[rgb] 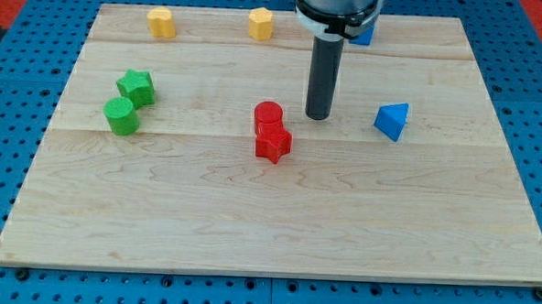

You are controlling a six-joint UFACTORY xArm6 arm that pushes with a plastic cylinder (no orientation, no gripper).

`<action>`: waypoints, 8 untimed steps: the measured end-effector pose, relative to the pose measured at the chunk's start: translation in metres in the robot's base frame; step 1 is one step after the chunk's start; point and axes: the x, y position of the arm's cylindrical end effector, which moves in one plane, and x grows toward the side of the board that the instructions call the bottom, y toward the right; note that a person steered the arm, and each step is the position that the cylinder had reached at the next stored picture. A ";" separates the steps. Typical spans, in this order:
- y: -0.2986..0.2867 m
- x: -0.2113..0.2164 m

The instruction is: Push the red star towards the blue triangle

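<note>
The red star (273,144) lies near the middle of the wooden board, touching a red cylinder (268,116) just above it. The blue triangle (392,120) lies to the view's right of them. My tip (317,116) rests on the board between the red cylinder and the blue triangle, closer to the red blocks, up and to the right of the red star and not touching it.
A green star-like block (137,87) and a green cylinder (120,116) sit at the left. Two yellow blocks (161,23) (260,23) lie along the top edge. Another blue block (361,33) is partly hidden behind the arm at the top.
</note>
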 end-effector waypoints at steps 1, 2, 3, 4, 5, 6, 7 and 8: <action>-0.013 0.021; -0.043 0.047; -0.096 0.030; -0.137 0.025; -0.139 0.060; -0.047 0.089; 0.026 0.107; -0.026 0.068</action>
